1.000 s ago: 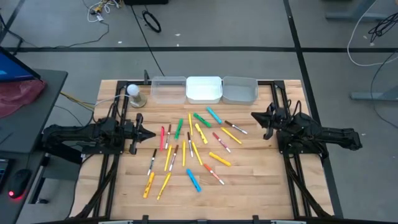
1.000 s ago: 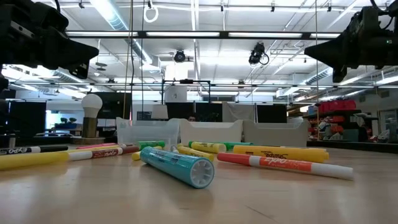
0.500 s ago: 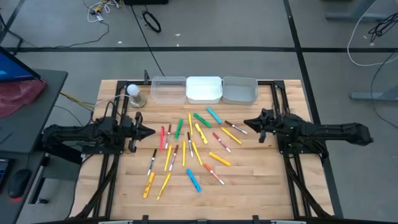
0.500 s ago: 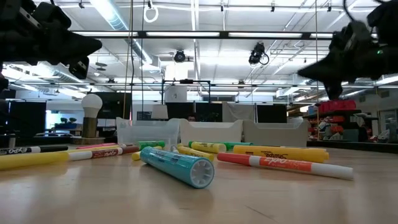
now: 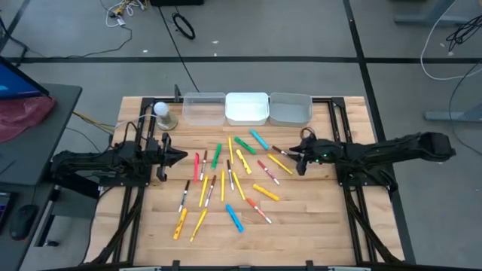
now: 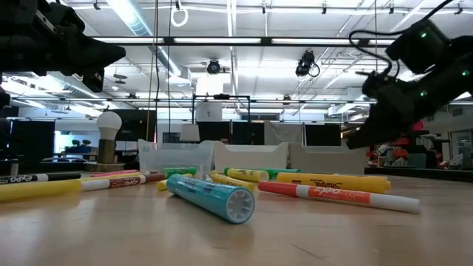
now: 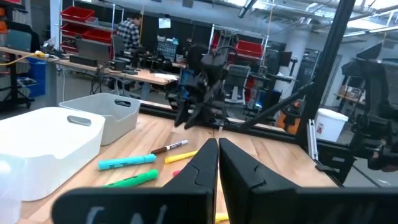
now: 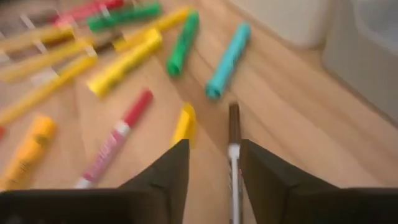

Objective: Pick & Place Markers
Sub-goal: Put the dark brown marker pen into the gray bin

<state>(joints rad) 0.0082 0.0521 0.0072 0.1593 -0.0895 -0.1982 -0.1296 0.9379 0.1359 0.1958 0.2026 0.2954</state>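
Many markers (image 5: 237,177) in yellow, orange, green, blue, red and dark maroon lie flat and scattered on the middle of the wooden table. My right gripper (image 5: 298,160) reaches in from the right, tipped down and open, above the right end of the scatter. In its wrist view a dark maroon marker with a white body (image 8: 233,134) lies below the gap between the fingers (image 8: 214,146), and a yellow marker (image 8: 183,124) lies beside it. My left gripper (image 5: 183,156) hovers shut at the left of the scatter, fingers (image 7: 217,143) together and holding nothing.
Three bins stand in a row at the far edge: a clear bin (image 5: 203,108), a white bin (image 5: 247,108) and a grey bin (image 5: 291,108). A bulb-shaped lamp (image 5: 161,113) stands left of them. Bare wood lies near the front edge.
My right gripper has reached from the table's right side toward the markers in the middle, tipping its fingers downward and sinking lower over the scatter's right end. The markers have not moved.
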